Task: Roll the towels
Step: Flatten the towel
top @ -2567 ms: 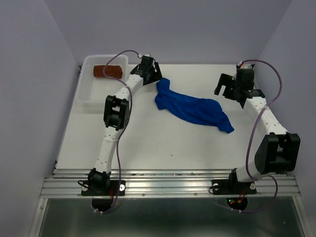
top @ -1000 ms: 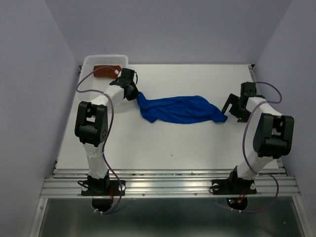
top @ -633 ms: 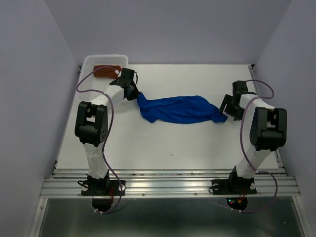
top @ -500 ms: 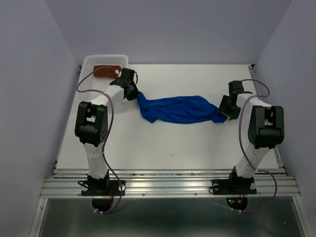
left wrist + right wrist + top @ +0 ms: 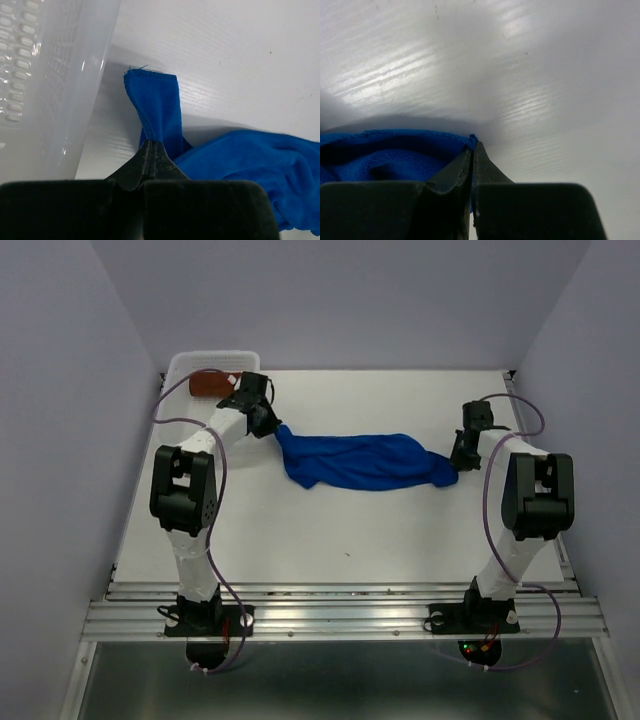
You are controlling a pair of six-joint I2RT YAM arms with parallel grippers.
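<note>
The blue towel [image 5: 360, 460] lies bunched and stretched across the middle of the table between my two arms. My left gripper [image 5: 270, 426] is shut on its left corner, and in the left wrist view that corner [image 5: 152, 105] sticks out past the closed tips [image 5: 151, 145]. My right gripper [image 5: 457, 462] is shut on the towel's right end; the right wrist view shows the blue hem [image 5: 395, 150] pinched at the closed tips [image 5: 473, 146]. The rust-brown towel [image 5: 207, 383] lies rolled inside the white basket [image 5: 180, 368].
The white perforated basket stands at the table's back left corner, its wall [image 5: 55, 75] close beside my left gripper. Purple cables loop off both arms. A metal rail [image 5: 340, 615] runs along the table's near edge.
My right gripper has come down onto the towel's right end and shut on it. The left gripper has shut on its corner and drawn it left and toward the near edge.
</note>
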